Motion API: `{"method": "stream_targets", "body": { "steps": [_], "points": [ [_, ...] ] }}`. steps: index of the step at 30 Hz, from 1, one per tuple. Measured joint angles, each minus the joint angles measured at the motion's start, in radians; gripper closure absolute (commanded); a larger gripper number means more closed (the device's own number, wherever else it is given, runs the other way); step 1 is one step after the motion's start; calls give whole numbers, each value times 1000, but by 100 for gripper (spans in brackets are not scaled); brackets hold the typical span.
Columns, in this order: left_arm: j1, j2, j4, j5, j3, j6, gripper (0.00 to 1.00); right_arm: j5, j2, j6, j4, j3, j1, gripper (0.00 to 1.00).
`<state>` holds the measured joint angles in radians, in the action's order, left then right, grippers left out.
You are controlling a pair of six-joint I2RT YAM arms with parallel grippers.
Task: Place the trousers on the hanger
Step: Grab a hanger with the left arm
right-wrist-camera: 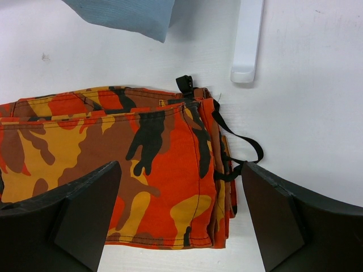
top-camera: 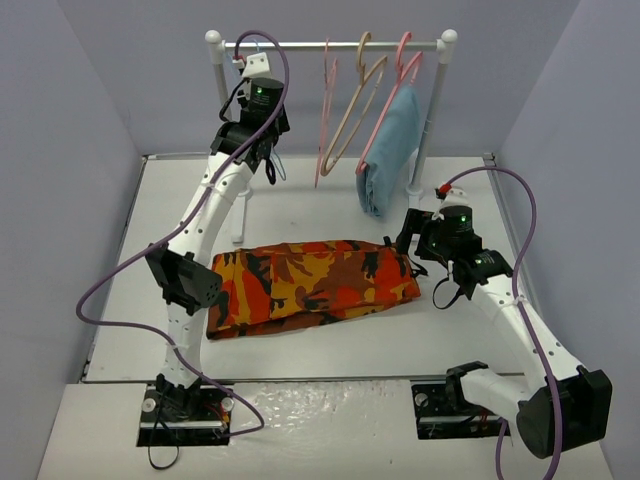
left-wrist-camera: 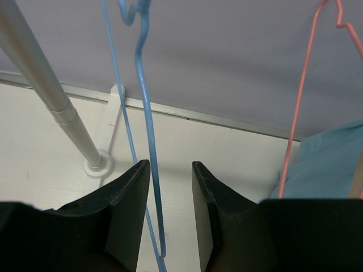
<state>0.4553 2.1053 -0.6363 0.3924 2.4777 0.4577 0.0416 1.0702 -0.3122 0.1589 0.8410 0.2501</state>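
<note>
Left gripper (left-wrist-camera: 170, 165) is raised at the left end of the clothes rail (top-camera: 340, 44), its dark fingers (left-wrist-camera: 127, 192) drawn narrow around the light-blue wire hanger (left-wrist-camera: 148, 113). The wire runs down between them, close to the left-hand finger, with a gap showing on its other side. The hanger hangs beside the rack's grey upright (left-wrist-camera: 57, 96).

The camouflage trousers (top-camera: 310, 285) lie folded flat on the white table (top-camera: 300, 210), between the two arms and well apart from the hanger. Right gripper (right-wrist-camera: 181, 167) hovers over their waistband end, jaws spread wide and holding nothing. A black strap (right-wrist-camera: 244, 141) loops out from that end.

Further along the rail hang a pink hanger (top-camera: 328, 110), a tan hanger (top-camera: 355, 100) and a second pink one carrying a plain light-blue garment (top-camera: 390, 150), whose lower edge comes down near the trousers.
</note>
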Motion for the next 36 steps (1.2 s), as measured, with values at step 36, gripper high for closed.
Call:
{"method": "stream_targets", "body": {
  "steps": [36],
  "points": [
    [-12, -155, 90, -36, -140, -187, 100, 39, -21, 0, 3, -42, 0, 15]
  ]
}}
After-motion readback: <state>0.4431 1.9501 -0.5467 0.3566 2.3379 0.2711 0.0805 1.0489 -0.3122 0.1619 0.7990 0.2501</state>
